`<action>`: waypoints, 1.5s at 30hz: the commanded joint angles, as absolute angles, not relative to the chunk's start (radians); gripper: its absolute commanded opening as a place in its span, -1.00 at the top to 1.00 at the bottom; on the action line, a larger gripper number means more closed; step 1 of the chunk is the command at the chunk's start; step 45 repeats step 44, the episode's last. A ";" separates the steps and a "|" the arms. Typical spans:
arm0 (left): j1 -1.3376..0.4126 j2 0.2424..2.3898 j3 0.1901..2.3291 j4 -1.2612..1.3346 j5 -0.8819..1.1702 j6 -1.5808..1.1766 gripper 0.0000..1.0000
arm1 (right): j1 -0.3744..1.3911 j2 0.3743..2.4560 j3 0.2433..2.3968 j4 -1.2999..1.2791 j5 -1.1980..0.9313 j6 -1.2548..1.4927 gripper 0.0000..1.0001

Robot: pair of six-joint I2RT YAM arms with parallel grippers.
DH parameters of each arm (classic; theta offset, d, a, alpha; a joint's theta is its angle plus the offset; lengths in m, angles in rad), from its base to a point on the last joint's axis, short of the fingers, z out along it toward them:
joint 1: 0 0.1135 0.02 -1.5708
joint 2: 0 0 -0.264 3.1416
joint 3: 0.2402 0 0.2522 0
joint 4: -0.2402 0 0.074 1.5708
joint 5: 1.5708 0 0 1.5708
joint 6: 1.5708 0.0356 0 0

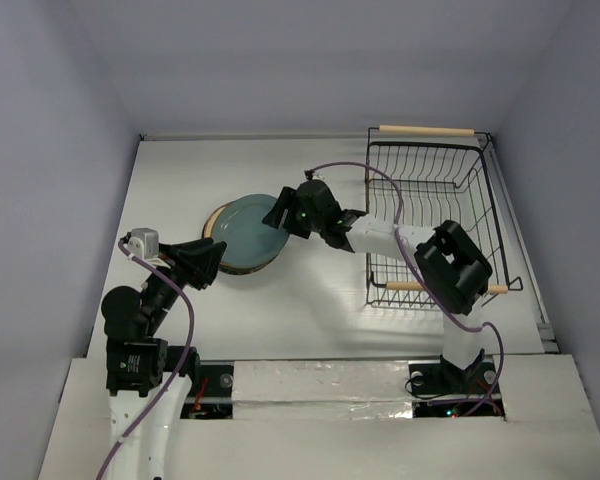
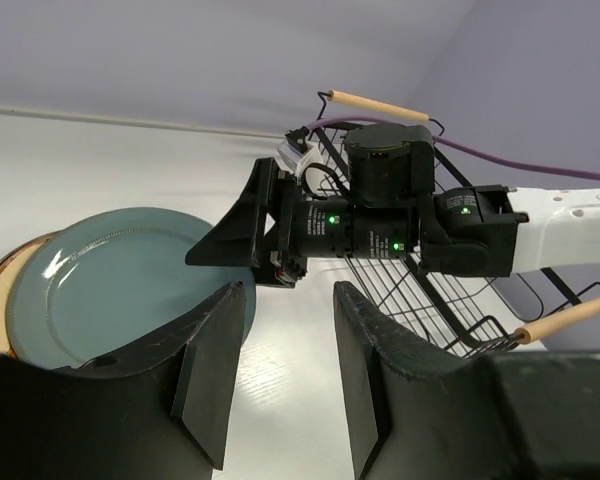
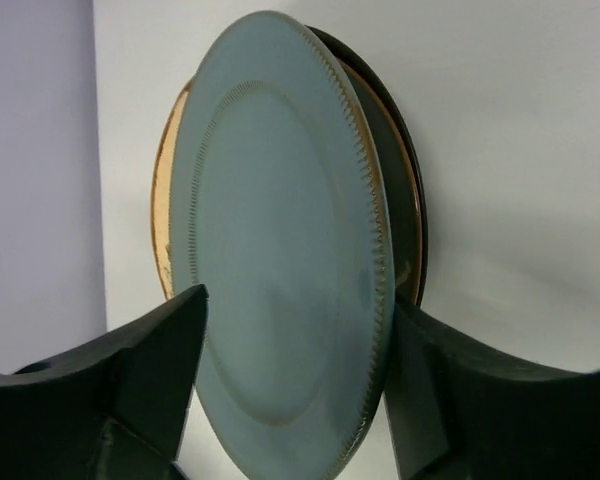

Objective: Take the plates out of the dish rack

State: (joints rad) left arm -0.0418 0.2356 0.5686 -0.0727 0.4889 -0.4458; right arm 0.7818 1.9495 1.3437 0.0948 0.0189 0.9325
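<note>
Reaching across the white table (image 1: 310,300), the right gripper (image 1: 278,212) sits at the right-hand rim of the teal plate (image 1: 245,232). Its jaws are spread, one finger (image 3: 155,375) over the plate's face and the other behind its rim. Whether either pad presses on the plate cannot be told. The teal plate lies on top of the stack of plates (image 1: 250,267), left of the table's middle. Beneath it a tan plate (image 2: 0,300) shows at the stack's left edge, and a dark-rimmed plate (image 3: 417,215) shows behind it in the right wrist view.

The left gripper (image 2: 290,310) hangs just beside the near left side of the stack, jaws apart and holding nothing.

The black wire dish rack (image 1: 430,190) stands on the right side of the table, well apart from the stack, with a wooden rod handle (image 1: 427,130) at its far end.
</note>
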 commanded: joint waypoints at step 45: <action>-0.008 0.282 0.575 -0.040 0.505 -0.439 -0.76 | 0.798 0.351 0.818 -0.144 0.755 0.480 -1.00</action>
